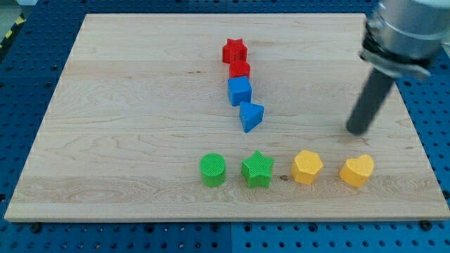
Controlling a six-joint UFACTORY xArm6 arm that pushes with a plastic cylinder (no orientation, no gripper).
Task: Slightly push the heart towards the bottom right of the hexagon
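Observation:
A yellow heart (357, 170) lies near the board's bottom right. A yellow hexagon (307, 167) lies just to its left, apart from it. My tip (357, 131) touches the board above the heart, a short gap away from it, at the view's right. The dark rod rises from the tip up to the arm's grey end at the view's top right.
A green star (257, 169) and a green cylinder (212, 170) lie left of the hexagon in the same row. A red star (234, 50), a red block (240, 69), a blue cube (240, 91) and a blue triangle (251, 116) form a column at the middle. The wooden board (126, 105) lies on a blue pegboard.

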